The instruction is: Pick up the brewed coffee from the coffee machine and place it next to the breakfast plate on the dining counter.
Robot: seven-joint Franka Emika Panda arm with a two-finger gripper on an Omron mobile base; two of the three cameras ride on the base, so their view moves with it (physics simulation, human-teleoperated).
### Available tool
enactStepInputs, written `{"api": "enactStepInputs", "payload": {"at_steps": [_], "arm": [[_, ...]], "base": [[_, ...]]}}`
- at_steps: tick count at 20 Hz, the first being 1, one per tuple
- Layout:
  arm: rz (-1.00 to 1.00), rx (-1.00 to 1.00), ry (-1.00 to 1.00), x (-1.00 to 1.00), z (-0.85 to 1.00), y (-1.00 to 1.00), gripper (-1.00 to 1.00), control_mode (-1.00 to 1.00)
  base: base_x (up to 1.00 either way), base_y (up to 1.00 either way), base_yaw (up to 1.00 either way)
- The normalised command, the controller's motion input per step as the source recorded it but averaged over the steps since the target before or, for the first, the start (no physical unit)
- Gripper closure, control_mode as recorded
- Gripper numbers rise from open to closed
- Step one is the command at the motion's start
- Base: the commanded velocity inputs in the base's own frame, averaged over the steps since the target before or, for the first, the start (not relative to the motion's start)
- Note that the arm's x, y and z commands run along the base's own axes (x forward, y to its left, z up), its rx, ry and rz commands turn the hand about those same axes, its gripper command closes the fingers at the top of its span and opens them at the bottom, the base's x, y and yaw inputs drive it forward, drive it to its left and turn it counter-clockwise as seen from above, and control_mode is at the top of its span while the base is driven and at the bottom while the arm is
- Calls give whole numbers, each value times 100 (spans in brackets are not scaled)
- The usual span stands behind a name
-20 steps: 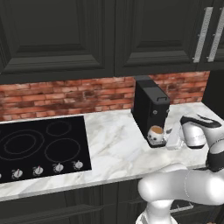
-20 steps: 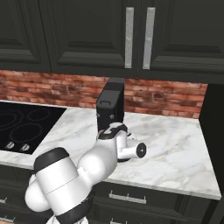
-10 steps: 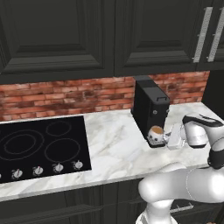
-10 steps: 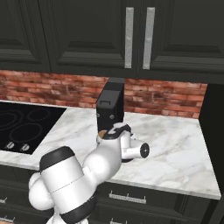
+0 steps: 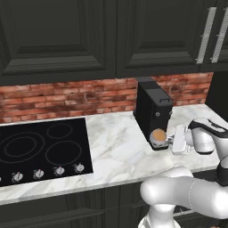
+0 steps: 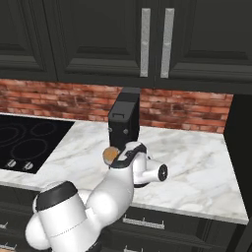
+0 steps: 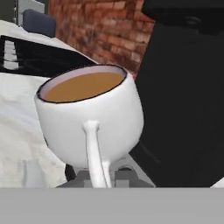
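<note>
The brewed coffee (image 7: 89, 118), a white mug with light-brown coffee, is held tilted just in front of the black coffee machine (image 5: 151, 111); its thin handle faces the hand camera. The mug (image 5: 158, 136) is in my gripper at the machine's front and also peeks out beside my arm (image 6: 109, 154). My gripper (image 5: 170, 141) is just to the right of the mug at its height. It is closed on the mug's handle, and its grey fingertips (image 7: 83, 176) stand either side of the handle's lower end. The breakfast plate and the dining counter are out of view.
A black cooktop (image 5: 40, 147) with a row of knobs lies to the left on the marble counter (image 5: 116, 151). A red brick backsplash and dark upper cabinets (image 5: 111, 35) rise behind. Bare marble stretches right of the machine (image 6: 197, 162).
My hand has moved slightly away from the coffee machine, with the mug. The mug has tilted and come forward; the machine has stayed where it was.
</note>
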Motion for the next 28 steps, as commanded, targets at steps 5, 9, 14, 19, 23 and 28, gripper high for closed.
{"api": "enactStepInputs", "payload": {"at_steps": [5,9,14,19,23,28], "arm": [[7,-8,-4,-28,57,27,100,-100],[8,-8,0,-40,71,16,100,-100],[11,-8,0,-63,56,30,100,-100],[16,-2,3,-60,33,55,100,-100],[14,0,11,-51,35,46,100,-100],[4,8,17,-17,50,5,100,-100]], "base": [[0,0,0],[0,0,0],[0,0,0],[0,0,0],[0,0,0],[0,0,0]]}}
